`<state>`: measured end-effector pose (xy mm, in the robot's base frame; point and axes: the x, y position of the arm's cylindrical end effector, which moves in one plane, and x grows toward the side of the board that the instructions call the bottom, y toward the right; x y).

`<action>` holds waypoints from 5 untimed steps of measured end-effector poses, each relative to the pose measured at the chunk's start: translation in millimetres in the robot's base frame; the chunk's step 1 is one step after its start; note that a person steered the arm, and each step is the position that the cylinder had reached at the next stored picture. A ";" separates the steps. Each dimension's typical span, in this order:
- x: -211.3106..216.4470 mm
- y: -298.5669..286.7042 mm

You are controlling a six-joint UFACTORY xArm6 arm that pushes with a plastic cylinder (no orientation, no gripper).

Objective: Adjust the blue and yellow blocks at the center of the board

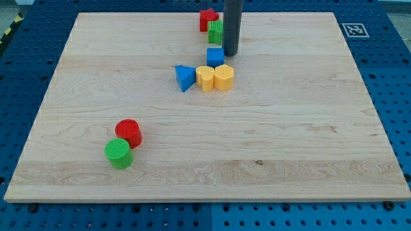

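Observation:
My tip point(230, 54) is the lower end of a dark rod coming down from the view's top. It stands just right of a blue cube point(215, 56), close to touching it. Below the cube lie two yellow blocks side by side: a heart-like one point(205, 78) and a hexagonal one point(224, 77). A blue triangle point(185, 77) sits directly left of the yellow pair, touching it. The group is a little above the middle of the wooden board point(289, 128).
A red star-like block point(208, 19) and a green block point(216, 31) sit near the board's top edge, just left of the rod. A red cylinder point(128, 133) and a green cylinder point(119, 153) stand together at the lower left.

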<state>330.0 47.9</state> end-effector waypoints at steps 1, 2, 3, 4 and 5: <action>9.2 3.1; -0.1 -4.9; -27.7 -25.5; -32.7 -52.9; -26.9 -61.4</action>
<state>303.1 -13.6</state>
